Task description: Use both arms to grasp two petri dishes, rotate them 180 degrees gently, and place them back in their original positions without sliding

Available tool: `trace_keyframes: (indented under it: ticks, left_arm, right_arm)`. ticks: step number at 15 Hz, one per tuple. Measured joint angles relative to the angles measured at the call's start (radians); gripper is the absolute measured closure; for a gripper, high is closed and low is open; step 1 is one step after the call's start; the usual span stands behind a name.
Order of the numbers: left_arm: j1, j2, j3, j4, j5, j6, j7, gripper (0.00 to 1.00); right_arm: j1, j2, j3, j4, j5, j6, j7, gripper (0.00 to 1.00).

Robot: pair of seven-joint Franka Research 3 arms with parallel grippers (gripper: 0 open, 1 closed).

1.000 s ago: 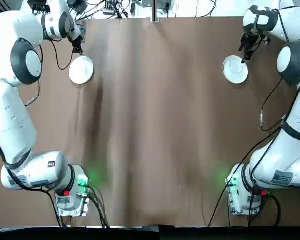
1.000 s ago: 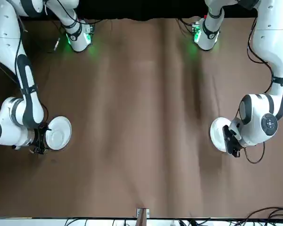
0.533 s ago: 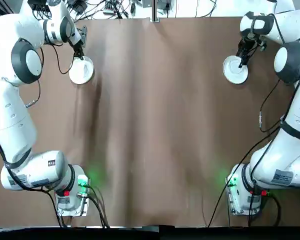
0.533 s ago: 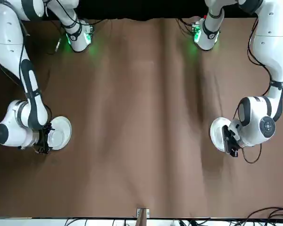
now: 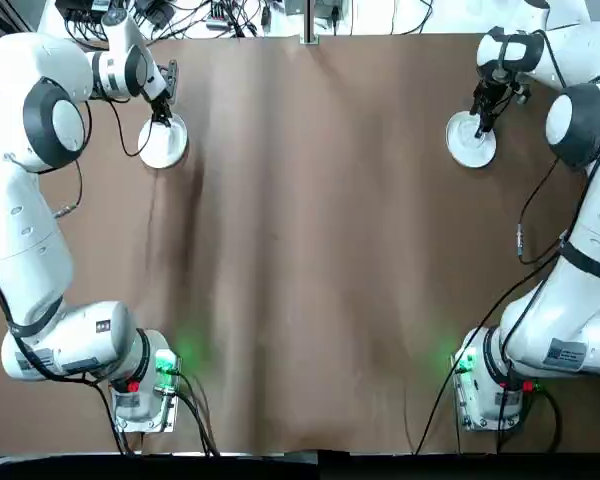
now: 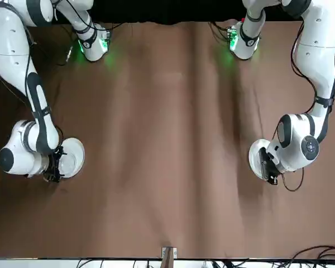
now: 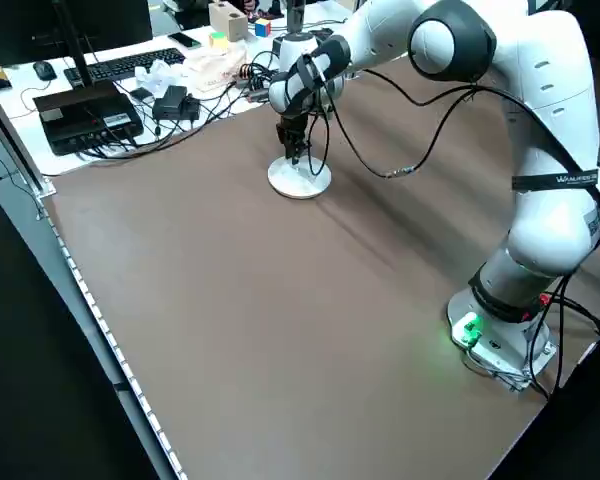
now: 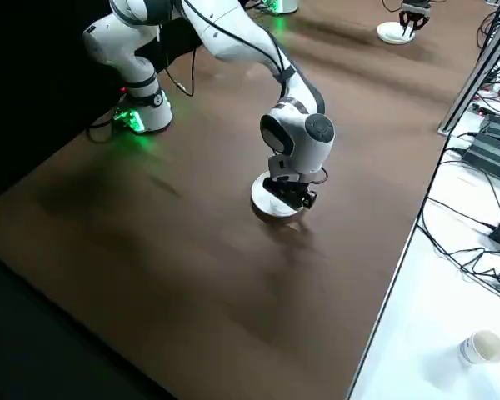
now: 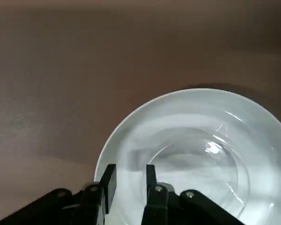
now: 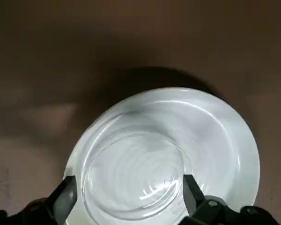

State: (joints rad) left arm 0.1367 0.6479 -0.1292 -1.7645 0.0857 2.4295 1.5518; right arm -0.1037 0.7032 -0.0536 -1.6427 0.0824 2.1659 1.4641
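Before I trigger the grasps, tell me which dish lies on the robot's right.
The dish under the right gripper; the other is across the table under the left gripper.

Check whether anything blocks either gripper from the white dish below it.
Nothing visible stands between the left gripper and its dish, or between the right gripper and its dish.

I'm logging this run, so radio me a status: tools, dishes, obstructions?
Left tool open over left dish; right tool open over right dish. No obstruction visible.
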Motion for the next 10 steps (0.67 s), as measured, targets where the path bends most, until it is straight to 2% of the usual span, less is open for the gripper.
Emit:
trace_keyframes:
  ticks: [6, 10]
  left_arm:
    - [0.012, 0.000, 0.000, -0.007, 0.000, 0.005, 0.001, 0.67]
    - [0.026, 0.003, 0.000, -0.047, 0.000, 0.054, 0.027, 0.67]
  right_arm:
    - [0.002, 0.008, 0.000, 0.000, 0.000, 0.002, 0.004, 0.00]
    - [0.008, 0.010, 0.001, 0.000, 0.000, 0.010, 0.007, 0.00]
